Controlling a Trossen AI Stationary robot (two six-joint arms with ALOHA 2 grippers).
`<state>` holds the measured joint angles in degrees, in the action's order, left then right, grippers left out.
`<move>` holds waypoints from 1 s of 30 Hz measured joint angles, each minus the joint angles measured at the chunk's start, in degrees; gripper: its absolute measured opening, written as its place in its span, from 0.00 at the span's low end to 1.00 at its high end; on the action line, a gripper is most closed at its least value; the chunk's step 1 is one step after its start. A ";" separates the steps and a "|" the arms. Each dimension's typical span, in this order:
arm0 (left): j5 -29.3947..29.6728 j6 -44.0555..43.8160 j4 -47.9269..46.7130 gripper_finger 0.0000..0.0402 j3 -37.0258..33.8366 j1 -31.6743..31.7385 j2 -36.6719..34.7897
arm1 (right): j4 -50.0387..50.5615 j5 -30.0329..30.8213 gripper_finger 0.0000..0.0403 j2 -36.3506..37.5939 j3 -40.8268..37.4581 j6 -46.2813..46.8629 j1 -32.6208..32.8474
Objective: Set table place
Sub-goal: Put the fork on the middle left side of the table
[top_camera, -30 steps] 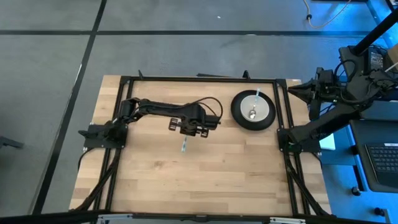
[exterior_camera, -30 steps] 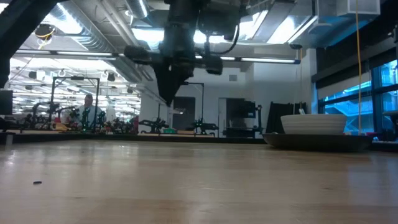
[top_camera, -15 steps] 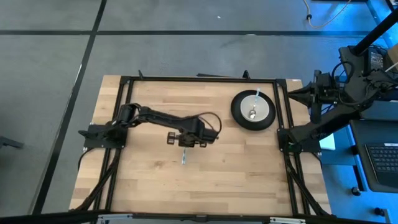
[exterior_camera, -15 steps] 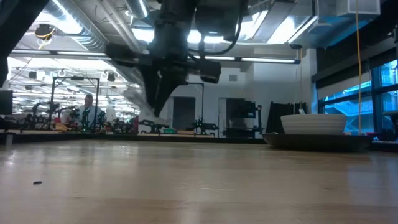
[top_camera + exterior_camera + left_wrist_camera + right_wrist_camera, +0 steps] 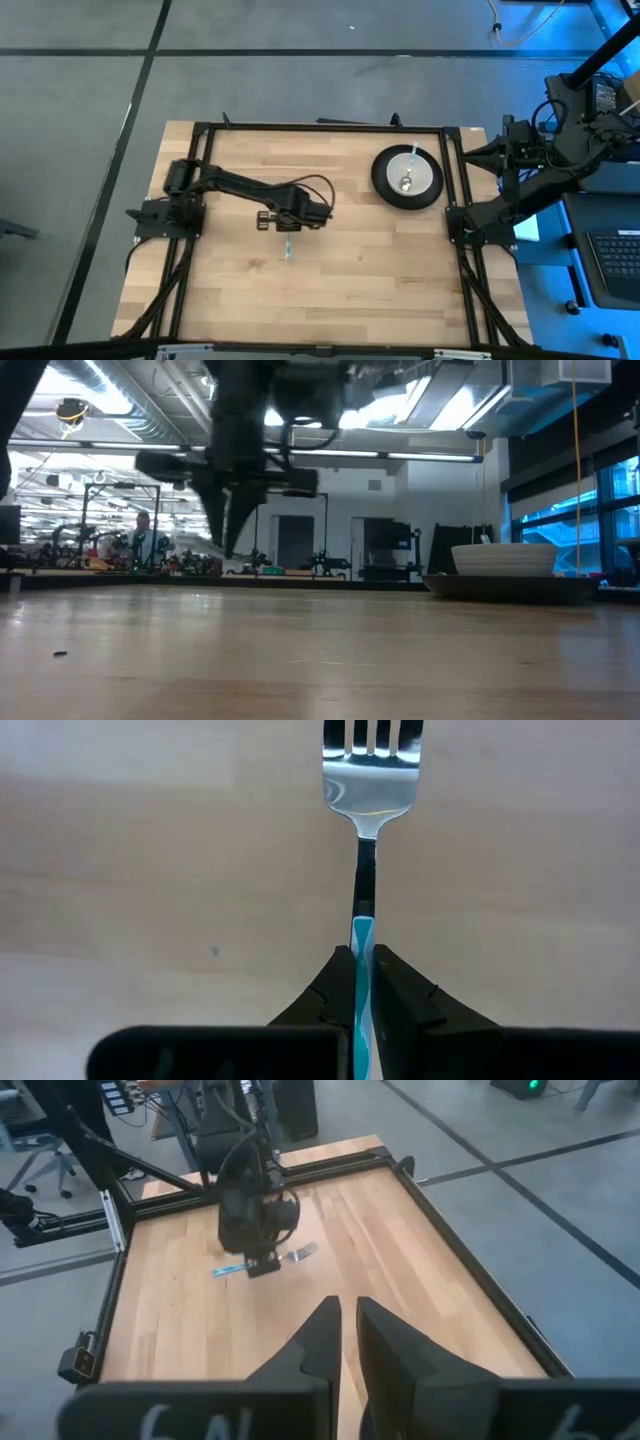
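Observation:
My left gripper hangs over the middle of the pale wood table. It is shut on a silver fork with a blue handle. The fork also shows in the right wrist view. In the low view the left gripper is well above the tabletop. The black plate rests on the table's far right part. It carries the white bowl, and the spoon lies in the bowl. My right gripper waits beyond the table's right rail, its fingers nearly together on nothing. My left gripper pinches the fork's handle at its blue part between the two fingers, which lie along the handle. The neck and tines stick out past the fingertips. The fork is lifted clear of the table.
Black frame rails edge the table on all sides. Plate and bowl show at the right in the low view. Bare wood lies around and toward the near edge of my left gripper. A person stands far off in the room behind.
My left gripper has carried the fork toward the table's left edge and a little toward the near edge, keeping it clear of the table and staying shut on it. The plate, bowl and spoon have stayed in place.

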<state>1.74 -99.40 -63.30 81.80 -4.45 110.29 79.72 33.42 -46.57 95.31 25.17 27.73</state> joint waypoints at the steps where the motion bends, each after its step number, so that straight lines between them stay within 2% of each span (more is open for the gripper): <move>1: 0.67 -0.76 1.11 0.03 -2.08 0.10 -1.46 | 0.00 0.00 0.10 0.00 0.00 -0.05 -0.01; 7: 3.86 -2.49 14.10 0.03 -13.24 0.48 -10.04 | -0.02 0.30 0.10 0.00 0.00 -0.31 0.00; 11: 3.20 -2.02 17.99 0.03 -17.61 0.32 -10.80 | -0.02 0.76 0.10 -0.02 0.00 -0.37 -0.01; 18: 0.84 1.28 19.26 0.03 -20.77 0.64 -10.57 | -0.11 2.13 0.10 -0.02 0.00 -0.26 0.00; 25: 0.28 4.25 26.06 0.03 -24.18 0.96 -10.54 | -0.24 2.13 0.10 -0.02 0.00 0.05 -0.02; 30: 0.17 4.61 26.56 0.08 -25.94 0.96 -10.59 | -0.45 2.13 0.10 -0.02 0.00 0.27 -0.02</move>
<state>1.91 -94.79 -36.73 55.86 -3.49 99.70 79.28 35.55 -46.59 95.31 25.44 27.70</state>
